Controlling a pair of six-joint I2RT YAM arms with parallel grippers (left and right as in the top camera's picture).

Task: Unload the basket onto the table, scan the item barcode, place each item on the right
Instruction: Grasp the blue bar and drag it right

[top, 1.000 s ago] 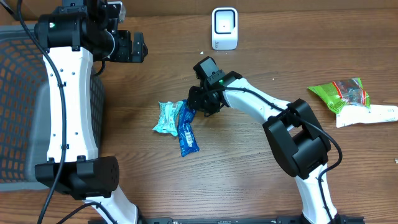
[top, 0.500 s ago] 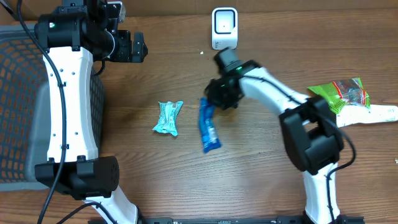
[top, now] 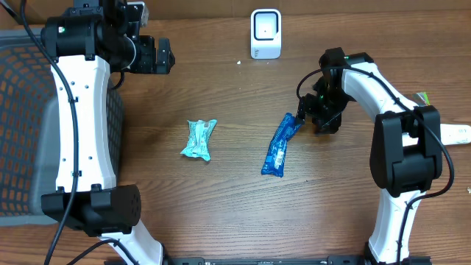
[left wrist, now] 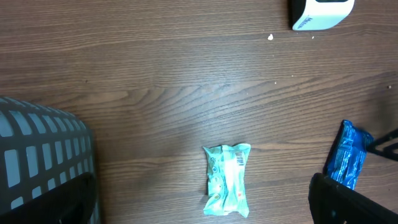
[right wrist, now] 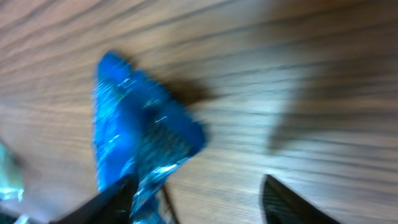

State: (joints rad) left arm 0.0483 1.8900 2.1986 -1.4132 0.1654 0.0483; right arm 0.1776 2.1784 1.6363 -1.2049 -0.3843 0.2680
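Observation:
A blue packet [top: 280, 145] lies slanted on the wooden table, right of centre; it is blurred in the right wrist view [right wrist: 137, 130]. My right gripper [top: 307, 118] sits at its upper end, open. In its wrist view [right wrist: 198, 186] the packet's crumpled end lies against the left finger [right wrist: 106, 202], with bare table between the jaws. A teal packet [top: 199, 138] lies left of centre. The white barcode scanner [top: 266, 33] stands at the back. My left gripper [top: 158, 55] hangs high at the back left, open wide [left wrist: 200, 186] over bare wood.
A grey mesh basket [top: 22, 125] fills the left side. A white packet [top: 458, 134] and a sliver of green wrapper [top: 425, 96] show at the right edge behind my right arm. The left wrist view catches the scanner [left wrist: 320, 12] and blue packet [left wrist: 348, 155].
My right gripper carried the blue packet from beside the teal one rightward across the table, then opened; the packet now lies on the wood. The left arm has not moved.

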